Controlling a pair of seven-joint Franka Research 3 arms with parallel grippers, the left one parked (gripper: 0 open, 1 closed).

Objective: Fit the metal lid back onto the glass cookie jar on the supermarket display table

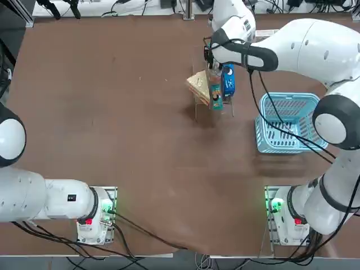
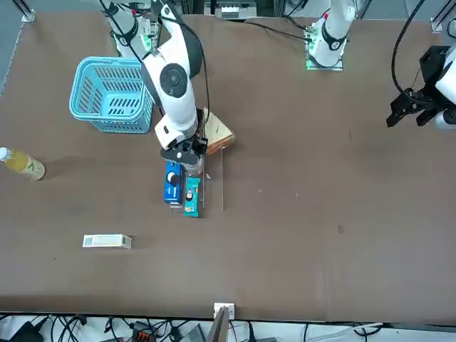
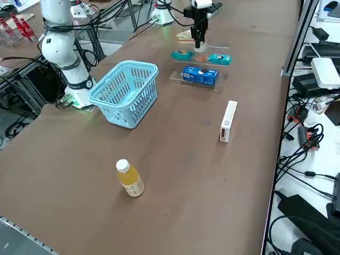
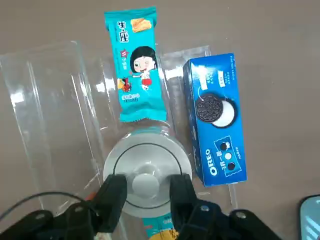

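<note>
The metal lid (image 4: 145,167), a round silvery disc with a small knob in its middle, lies flat on the glass cookie jar (image 4: 111,150), whose clear wall shows around its edge. The jar stands in a clear acrylic rack on the dark-brown supermarket display table (image 1: 112,112). My right gripper (image 4: 146,192) hangs straight over the lid, its two black fingers on either side of the knob with a small gap to it, so it is open and holds nothing. From overhead the gripper (image 1: 214,67) covers the jar. In the front view the gripper (image 2: 192,164) stands above the rack.
A blue Oreo box (image 4: 216,117) and a teal snack packet (image 4: 136,65) lie close beside the jar in the acrylic rack (image 4: 45,100). A tan wrapped packet (image 1: 198,84) leans nearby. A blue basket (image 1: 287,124), a yellow drink bottle (image 3: 129,179) and a white box (image 3: 228,121) stand farther off.
</note>
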